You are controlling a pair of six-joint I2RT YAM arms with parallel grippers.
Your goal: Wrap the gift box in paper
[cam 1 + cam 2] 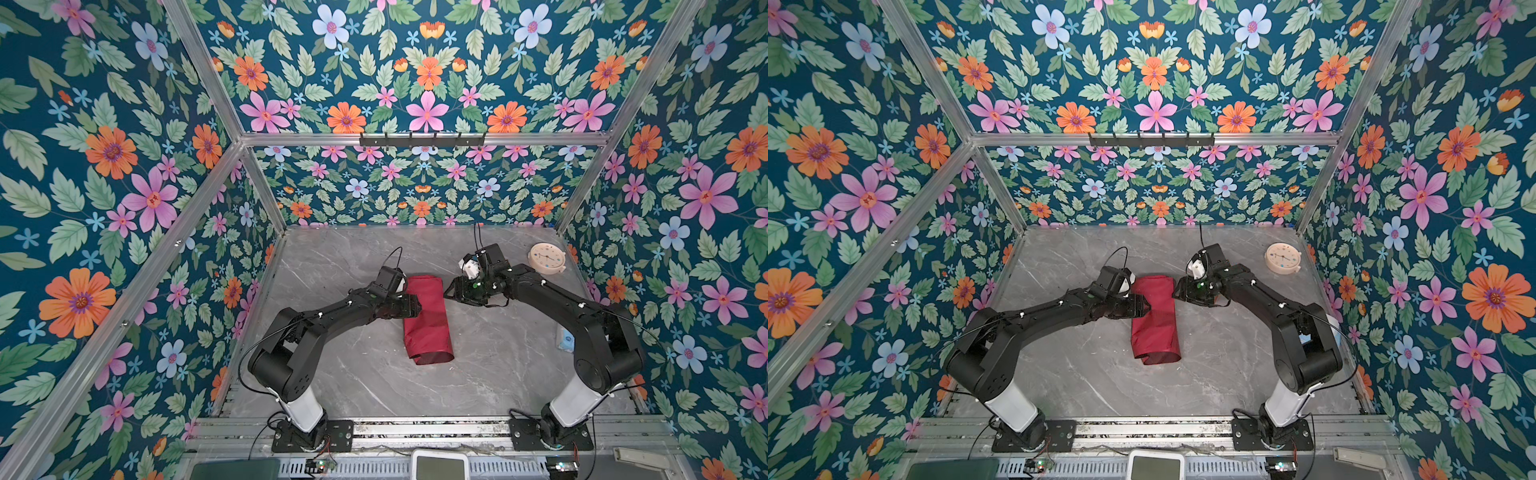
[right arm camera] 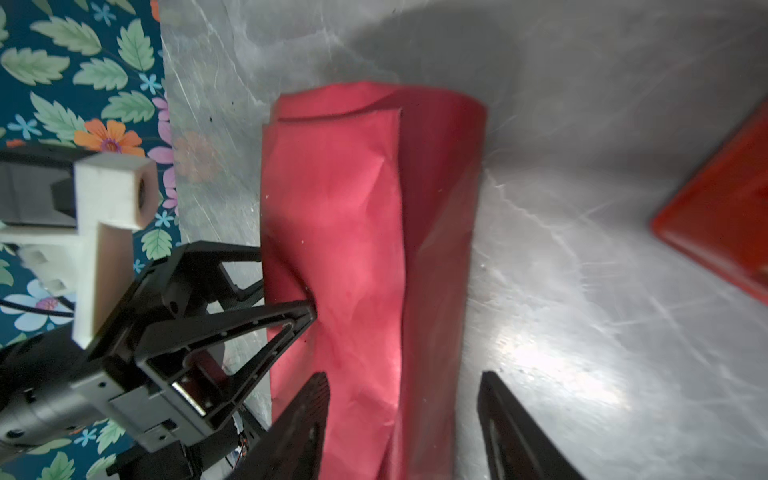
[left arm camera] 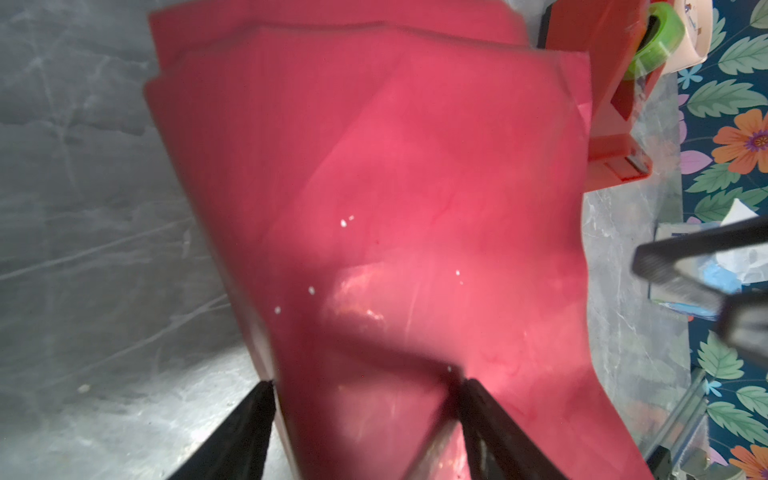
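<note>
- The paper (image 1: 428,328) (image 1: 1154,324) lies rolled into a long maroon tube at the middle of the grey table (image 1: 332,270).
- Its long axis runs far to near, the near end leaning slightly right and gaping open.
- The left gripper (image 1: 417,307) is at the tube's left edge, jaws wide, one fingertip (image 2: 297,318) denting the paper.
- The right gripper (image 1: 446,293) is just beside the far right corner, jaws wide, holding nothing.
</note>
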